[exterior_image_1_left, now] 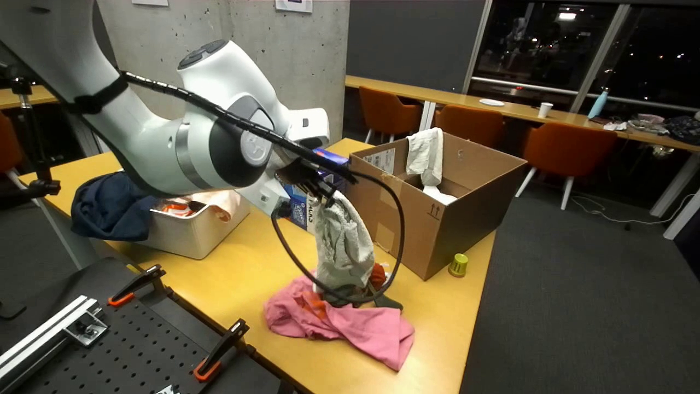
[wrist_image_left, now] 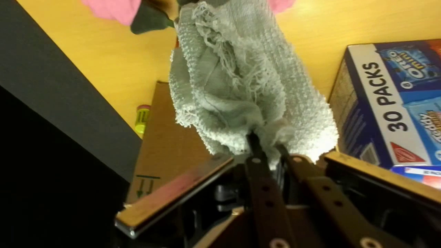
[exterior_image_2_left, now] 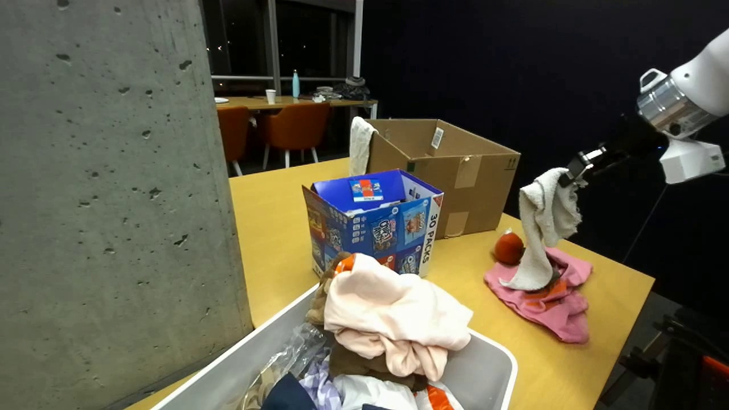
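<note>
The towel (exterior_image_1_left: 343,238) partly hides the pink cloth (exterior_image_1_left: 355,324)

In an exterior view, the gripper (exterior_image_1_left: 330,200) pinches a white towel (exterior_image_1_left: 345,238); pink cloth (exterior_image_1_left: 377,331) lies at the towel's six o'clock; a cardboard box (exterior_image_1_left: 418,219) at two.

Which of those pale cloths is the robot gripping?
The frayed towel, pinched in the hand; a white cloth merely drapes over one wall of the cardboard box, while a cream garment is piled in the bin.

In an exterior view, down over pegboard (exterior_image_1_left: 136,350) at edge of worktop (exterior_image_1_left: 257,246); in an exterior view, close above bin (exterior_image_2_left: 484,370), toward opposite end; wrist view, nearest, downward; all share cardboard box (exterior_image_1_left: 413,219).
</note>
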Robot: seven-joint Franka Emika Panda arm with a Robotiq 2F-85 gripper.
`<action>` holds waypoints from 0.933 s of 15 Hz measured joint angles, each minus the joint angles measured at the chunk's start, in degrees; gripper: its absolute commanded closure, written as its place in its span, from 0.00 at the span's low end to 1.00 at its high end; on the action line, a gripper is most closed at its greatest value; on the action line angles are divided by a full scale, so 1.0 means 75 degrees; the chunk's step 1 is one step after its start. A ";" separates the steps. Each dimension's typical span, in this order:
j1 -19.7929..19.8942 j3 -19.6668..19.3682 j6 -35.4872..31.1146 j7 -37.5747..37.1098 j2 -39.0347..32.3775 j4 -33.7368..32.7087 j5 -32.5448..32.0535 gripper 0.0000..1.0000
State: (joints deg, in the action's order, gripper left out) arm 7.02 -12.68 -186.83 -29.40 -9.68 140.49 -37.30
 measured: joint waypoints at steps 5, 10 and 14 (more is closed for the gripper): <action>0.0649 0.1955 0.0946 0.1468 -0.0085 -0.0840 0.1590 0.98; 0.2425 0.3568 0.1532 0.3598 -0.0713 -0.1759 0.3300 0.98; 0.3833 0.4298 0.2103 0.4950 -0.1433 -0.2553 0.4062 0.98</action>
State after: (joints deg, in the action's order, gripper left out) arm 35.77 19.55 -171.06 7.73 -20.43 121.35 -6.83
